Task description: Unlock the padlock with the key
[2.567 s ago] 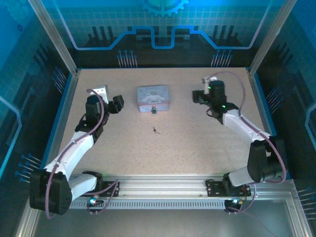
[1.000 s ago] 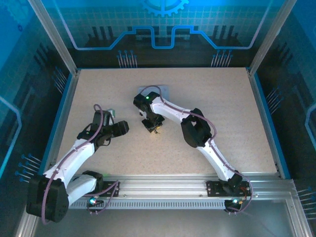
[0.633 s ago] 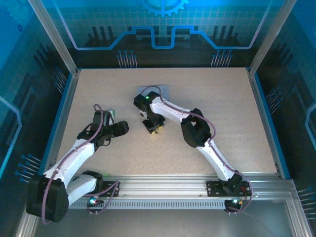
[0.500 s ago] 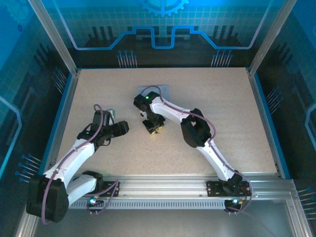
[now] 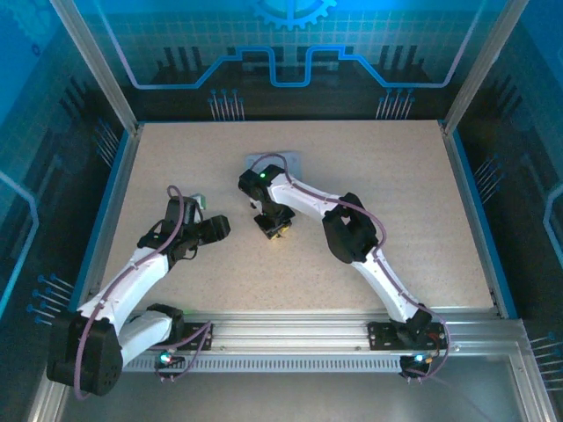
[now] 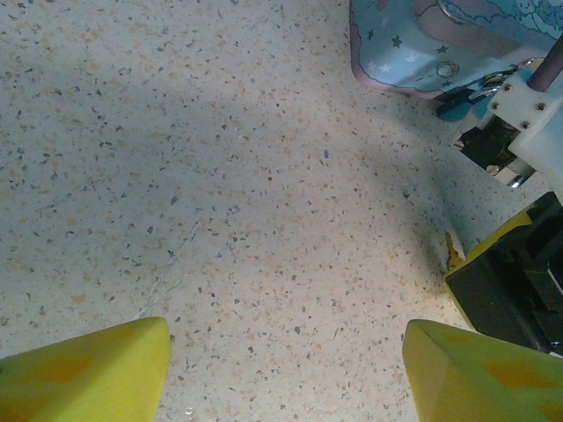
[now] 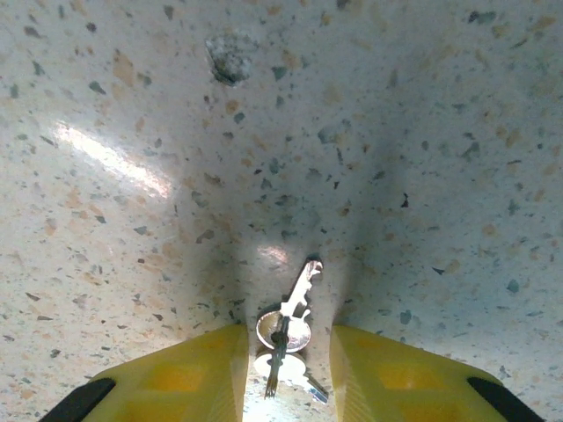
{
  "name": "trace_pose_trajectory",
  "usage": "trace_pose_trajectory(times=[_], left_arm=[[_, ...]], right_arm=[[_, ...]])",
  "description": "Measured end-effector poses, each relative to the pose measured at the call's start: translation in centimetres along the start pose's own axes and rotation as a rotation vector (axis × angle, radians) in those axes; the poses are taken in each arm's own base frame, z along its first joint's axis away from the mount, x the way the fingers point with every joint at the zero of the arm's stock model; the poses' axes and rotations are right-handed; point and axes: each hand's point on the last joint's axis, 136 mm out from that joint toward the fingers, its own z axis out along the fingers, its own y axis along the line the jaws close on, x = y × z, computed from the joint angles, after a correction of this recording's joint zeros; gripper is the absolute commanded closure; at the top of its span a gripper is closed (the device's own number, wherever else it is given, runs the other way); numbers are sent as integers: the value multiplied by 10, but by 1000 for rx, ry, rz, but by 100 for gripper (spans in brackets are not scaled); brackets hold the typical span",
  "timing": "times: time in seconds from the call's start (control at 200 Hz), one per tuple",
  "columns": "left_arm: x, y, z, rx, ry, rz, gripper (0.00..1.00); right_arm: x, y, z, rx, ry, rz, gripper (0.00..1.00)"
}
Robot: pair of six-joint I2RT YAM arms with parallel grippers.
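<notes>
The key (image 7: 295, 308) is a small silver sliver lying flat on the speckled table, joined by a thin ring to a second key beneath it. My right gripper (image 7: 288, 352) is open, its yellow fingers (image 7: 185, 374) low on either side of the key head without touching it. From above, the right gripper (image 5: 274, 229) points down at mid-table. The dark-blue padlock (image 6: 459, 97) lies against the front of the cartoon tin (image 6: 413, 44). My left gripper (image 6: 286, 374) is open wide over bare table, left of the right gripper (image 6: 501, 290); it is also seen from above (image 5: 214, 229).
The pale tin (image 5: 280, 161) lies at mid-back, partly covered by the right arm's forearm (image 5: 303, 195). Blue rails (image 5: 104, 220) border the table on both sides. A small grey chip (image 7: 229, 48) marks the surface ahead of the key.
The right arm has swung from the back right across to the key at mid-table, and the left gripper has come forward. Over the last second the right gripper's fingers have been closing in on the key, while the arms stay still.
</notes>
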Motion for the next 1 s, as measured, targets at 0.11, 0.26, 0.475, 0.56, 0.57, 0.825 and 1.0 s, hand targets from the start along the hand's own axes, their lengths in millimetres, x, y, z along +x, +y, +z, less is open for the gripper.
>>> trace_pose_trajectory(times=[0.11,0.26,0.475,0.56,0.57,0.825,1.0], left_arm=[[0,0,0,2,1,0,29],[0,0,0,2,1,0,28],[0,0,0,2,1,0,29],[0,0,0,2,1,0,29],[0,0,0,2,1,0,29],[0,-1,0,3,2,0,28],[1,-2,0,9,5,0,28]], right_arm=[[0,0,0,-1,-5,0,70],[1,0,1,-3,-15,-1,71],[7,0,1,-8,-20,-9,78],[12,0,2,-4,-7,-21,83],[12,0,1,-5,-9,-22,83],[15,-2,-2,12,-5,-67,98],[19,-9,-4,44,0,-132,100]])
